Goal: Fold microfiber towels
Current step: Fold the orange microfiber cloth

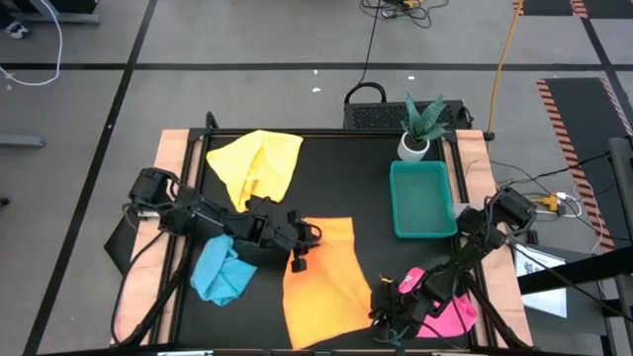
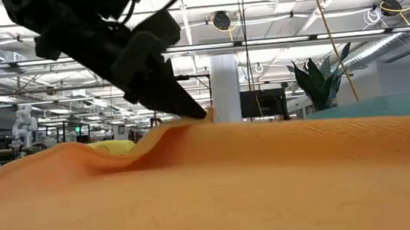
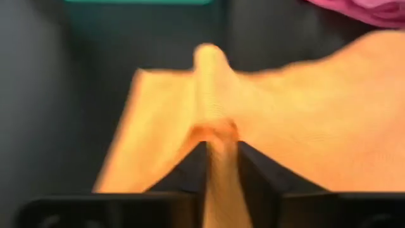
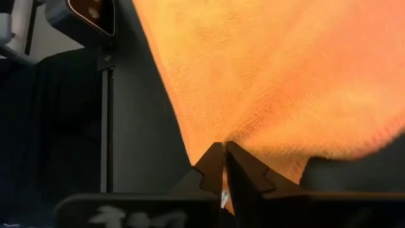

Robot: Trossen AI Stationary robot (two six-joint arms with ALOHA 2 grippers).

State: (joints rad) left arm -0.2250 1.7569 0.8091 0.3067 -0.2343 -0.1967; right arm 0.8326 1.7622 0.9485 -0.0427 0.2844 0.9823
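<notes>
On the black table [image 1: 336,178], near its front middle, an orange-yellow towel [image 1: 321,282] is spread almost flat, and both grippers are closed on it. The left gripper [image 1: 300,259] is placed at the towel's left edge, and a fold of the cloth is seen pinched between its closed fingers [image 3: 256,183] in the left wrist view; in the low view that edge is raised into a small ridge under the dark fingertip. The right gripper [image 1: 384,309] is set at the towel's front right corner, where the cloth edge is clamped between its closed fingers [image 4: 243,174], as shown in the right wrist view.

A second yellow towel [image 1: 257,166] is left crumpled at the back left of the table. A light blue towel [image 1: 223,272] is bunched just left of the orange-yellow one, partly under the left arm. A pink towel [image 1: 450,314] is crumpled at the front right, beneath the right arm. A green tray [image 1: 420,201] is seen at the back right, with a small potted plant [image 1: 420,129] just behind it.
</notes>
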